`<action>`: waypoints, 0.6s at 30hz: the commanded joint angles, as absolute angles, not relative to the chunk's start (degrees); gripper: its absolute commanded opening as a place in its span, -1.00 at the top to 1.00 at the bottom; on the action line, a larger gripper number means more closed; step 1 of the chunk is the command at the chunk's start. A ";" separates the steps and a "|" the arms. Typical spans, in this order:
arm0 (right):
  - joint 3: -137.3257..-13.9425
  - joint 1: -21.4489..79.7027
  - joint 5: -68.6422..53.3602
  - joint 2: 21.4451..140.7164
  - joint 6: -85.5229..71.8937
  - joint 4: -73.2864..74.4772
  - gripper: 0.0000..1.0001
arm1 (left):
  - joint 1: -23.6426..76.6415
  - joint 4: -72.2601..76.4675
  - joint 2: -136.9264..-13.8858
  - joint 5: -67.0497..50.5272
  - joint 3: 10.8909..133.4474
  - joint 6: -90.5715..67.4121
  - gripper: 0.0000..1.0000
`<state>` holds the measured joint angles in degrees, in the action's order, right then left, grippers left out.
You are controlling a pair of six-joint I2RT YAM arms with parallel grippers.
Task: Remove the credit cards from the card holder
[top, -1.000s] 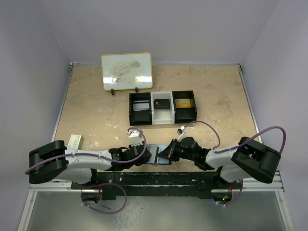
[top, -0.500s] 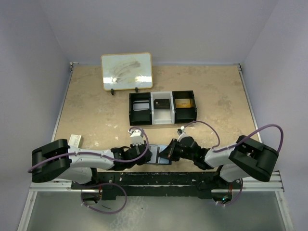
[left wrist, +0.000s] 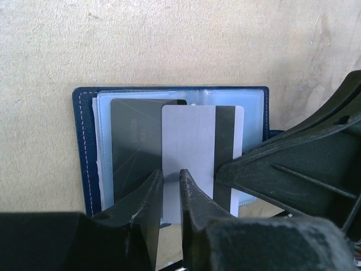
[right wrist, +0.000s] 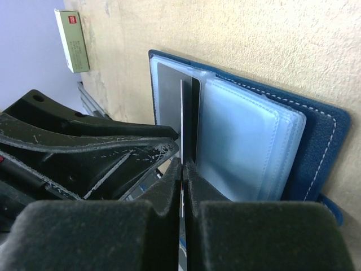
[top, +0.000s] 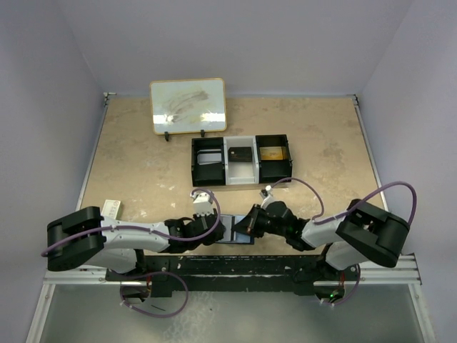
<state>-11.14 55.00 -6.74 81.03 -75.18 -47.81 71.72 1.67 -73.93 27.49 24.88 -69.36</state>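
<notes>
The navy card holder [top: 235,231] lies open on the table near its front edge, pale pocket panels [right wrist: 242,141] facing up. A silver-grey credit card [left wrist: 189,141] with a black stripe sticks out over the pockets, and my right gripper [right wrist: 182,166] is shut on its edge. A dark credit card [left wrist: 135,147] sits in the left pocket. My left gripper [left wrist: 171,172] hovers at the holder's near edge [left wrist: 84,147], jaws a narrow gap apart with nothing between them. From above, the left gripper [top: 216,230] and the right gripper [top: 244,227] meet over the holder.
A black three-compartment tray [top: 241,159] stands mid-table with a framed whiteboard [top: 188,106] behind it. A small red-and-white box [top: 110,209] lies at the left, near my left arm. The table's front edge runs just in front of the holder.
My left gripper has slid slightly right toward the holder. The right gripper has edged a little left with the silver card still in it.
</notes>
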 commanded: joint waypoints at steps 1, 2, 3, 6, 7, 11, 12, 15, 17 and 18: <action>-13.52 55.11 -2.51 74.19 -70.92 -39.21 1.00 | 72.16 -0.76 -69.71 29.23 25.91 -67.94 0.59; -13.93 55.12 -1.51 72.37 -70.09 -36.59 1.00 | 72.16 -2.23 -68.63 30.04 26.34 -67.29 0.53; -14.42 55.15 -0.63 70.62 -69.01 -34.09 1.00 | 72.16 -5.06 -67.45 31.40 27.45 -66.27 0.49; -15.65 55.17 1.47 65.93 -64.92 -28.29 1.00 | 72.09 -16.89 -64.06 36.65 32.65 -62.59 0.19; -15.91 55.14 2.16 64.06 -63.36 -27.21 1.00 | 72.07 -21.77 -62.64 38.62 34.44 -61.38 0.04; -17.48 55.17 5.09 59.19 -56.73 -24.01 1.00 | 69.78 -29.80 -58.96 42.45 39.86 -55.44 -0.12; -18.31 55.19 7.13 57.97 -54.83 -23.26 1.00 | 68.10 -30.37 -58.29 41.58 40.59 -53.80 -0.14; -20.91 55.15 8.52 55.48 -47.29 -21.20 1.00 | 59.46 -30.63 -56.28 36.10 42.56 -47.33 -0.18; -22.70 55.12 9.16 54.53 -43.32 -20.22 1.00 | 55.47 -31.83 -55.32 34.68 44.32 -43.82 -0.21; -23.14 55.19 9.13 54.17 -40.94 -20.39 1.00 | 53.91 -32.84 -55.10 34.70 45.30 -42.03 -0.22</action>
<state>-18.57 55.00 5.30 56.40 -53.08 -22.24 59.86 -27.27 -56.80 36.25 41.06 -52.34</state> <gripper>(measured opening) 0.007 0.597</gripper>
